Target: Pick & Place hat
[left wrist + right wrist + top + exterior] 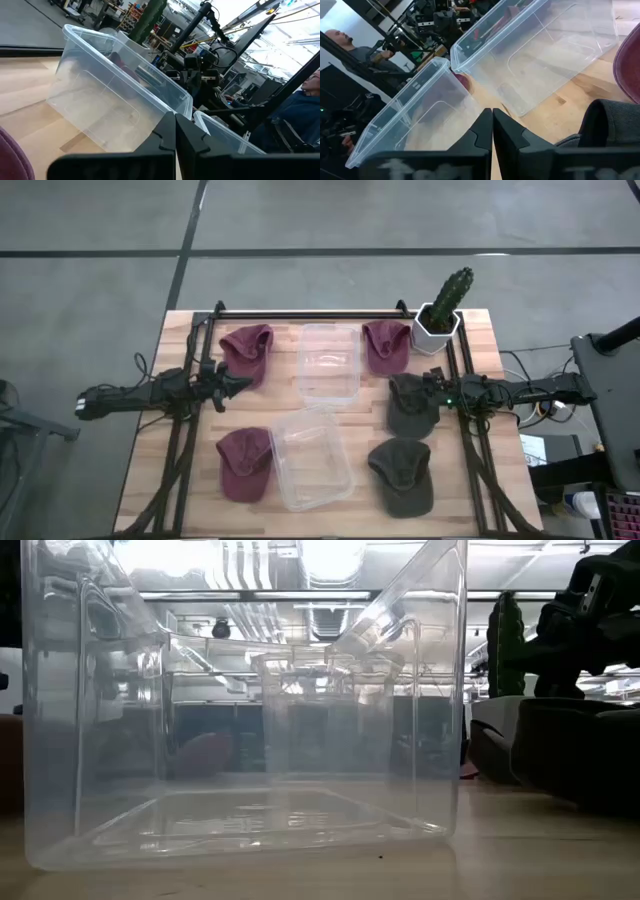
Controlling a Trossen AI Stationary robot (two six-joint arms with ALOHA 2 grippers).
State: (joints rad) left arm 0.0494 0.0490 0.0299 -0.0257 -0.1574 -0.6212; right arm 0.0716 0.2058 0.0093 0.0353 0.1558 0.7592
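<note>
Several hats lie flat on the wooden table: maroon ones at the far left [246,352], far right [385,345] and near left [246,463], dark olive ones at mid right [412,402] and near right [402,475]. My left gripper [242,383] [175,131] is shut and points toward the table's right, just beside the far-left maroon hat [10,157]. My right gripper [424,387] [492,125] is shut and points toward the table's left, over the mid-right olive hat [605,125].
Two clear plastic bins stand in the table's middle, one far [329,362] and one near [311,457], between the two grippers. A cactus in a white pot [440,315] stands at the far right corner. A person [350,42] shows beyond the table.
</note>
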